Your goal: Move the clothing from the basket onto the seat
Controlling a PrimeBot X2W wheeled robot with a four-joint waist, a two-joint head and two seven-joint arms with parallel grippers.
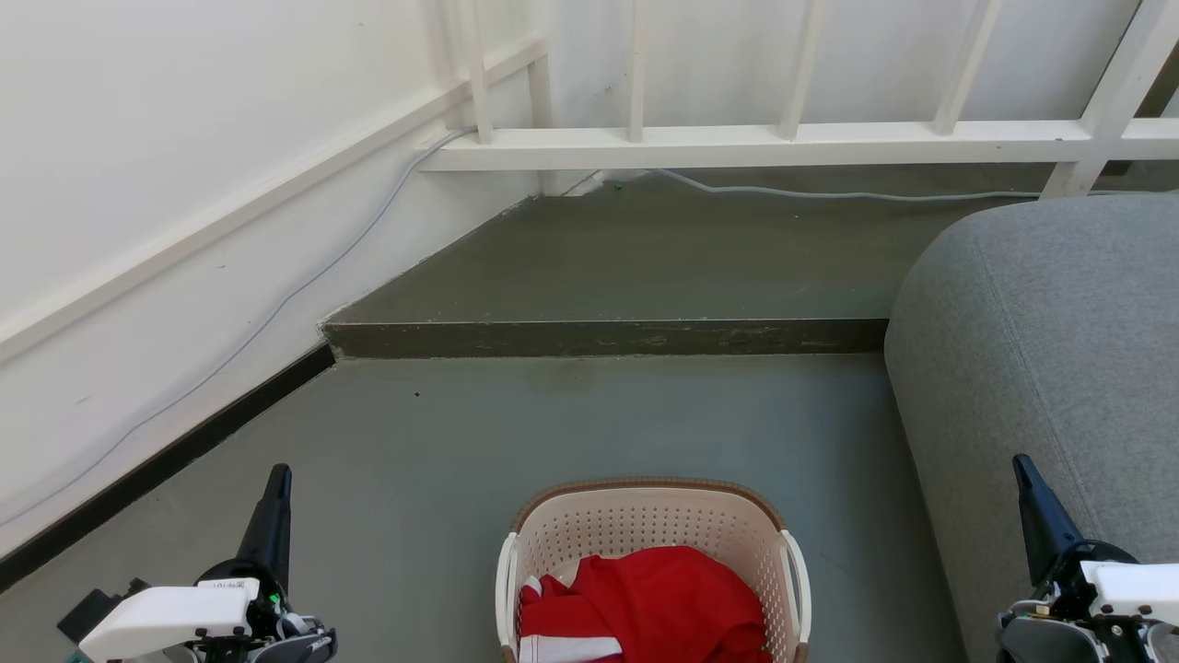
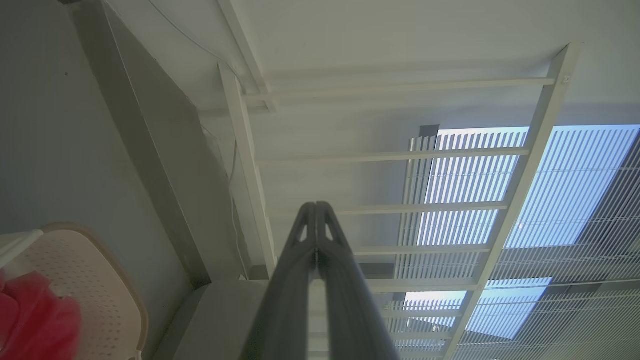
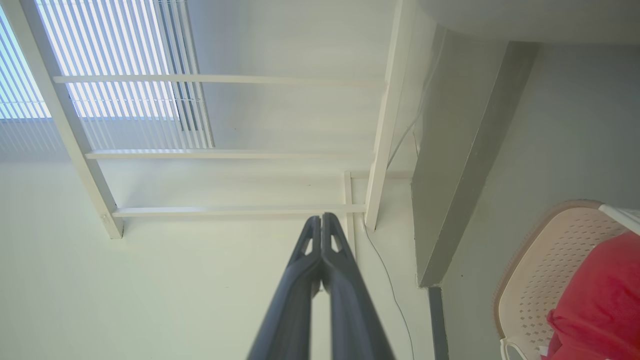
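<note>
The red clothing (image 1: 663, 599) is seen bunched inside the cream perforated laundry basket (image 1: 645, 520), which stands on the grey floor (image 1: 433, 442) at the bottom middle of the head view. A white stripe of trim is shown at the garment's lower left edge. The grey fabric sofa (image 1: 1041, 322) is placed to the right of the basket, near it but not touching.

The left hand (image 1: 279, 471) is held low to the left of the basket, well apart from it. Its two dark fingers (image 2: 295, 270) are pressed together in the left wrist view, with nothing gripped between them. The right hand (image 1: 1021, 460) is held at the lower right, in front of the sofa's side. Its fingers (image 3: 342, 290) are likewise set tip to tip, with nothing held.

Beyond the basket a raised step (image 1: 599, 337) with a dark edge is seen, with a white railing (image 1: 737, 143) above it and a grey cable (image 1: 829, 194) laid along its far side. A white wall (image 1: 184, 138) is seen along the left
</note>
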